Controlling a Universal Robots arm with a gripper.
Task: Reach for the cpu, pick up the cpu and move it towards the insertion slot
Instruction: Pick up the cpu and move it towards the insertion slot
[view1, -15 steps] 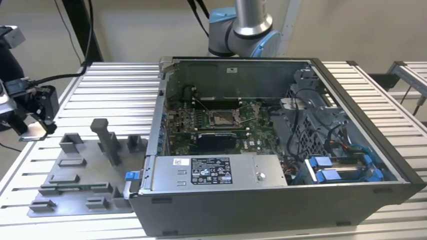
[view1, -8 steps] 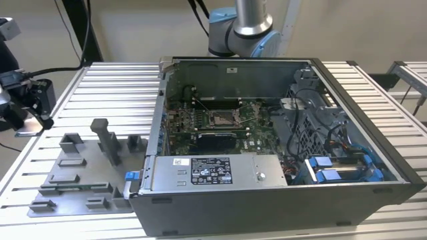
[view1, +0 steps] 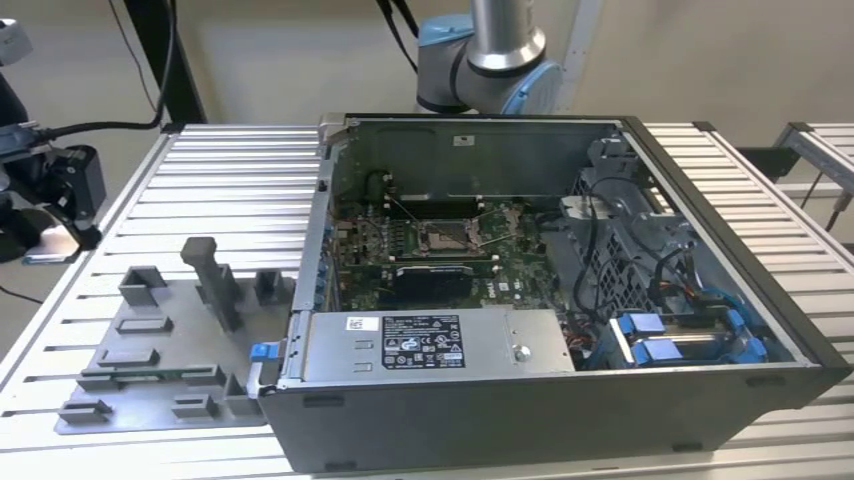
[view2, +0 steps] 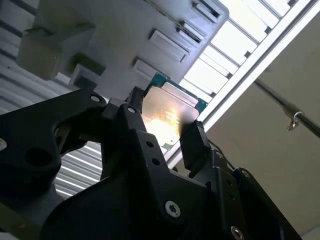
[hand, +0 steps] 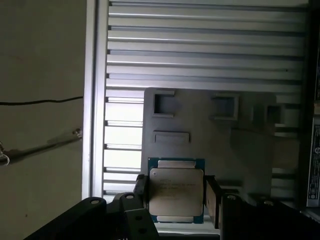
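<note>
Slatted metal table (view1: 200, 190) in a bare, beige room.
Wall (view1: 267, 60) behind the table is plain beige, evenly lit. Black bar (view1: 167, 60) rises past the table's far corner at the exterior view's left. Second table (view1: 821, 150), also slatted, sits just beside it at the exterior view's right, with a narrow gap between. In the first wrist view, tan floor (hand: 40, 60) lies past the table edge and a thin dark cable (hand: 40, 102) runs across it. Slats (view2: 240, 45) glare bright in the second wrist view.

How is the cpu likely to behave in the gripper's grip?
The cpu looks thin, flat and metal-topped, so it is probably stiff and light. The gripper pinches only its narrow edges, so it may slip or tilt. Its shiny top suggests slickness.
</note>
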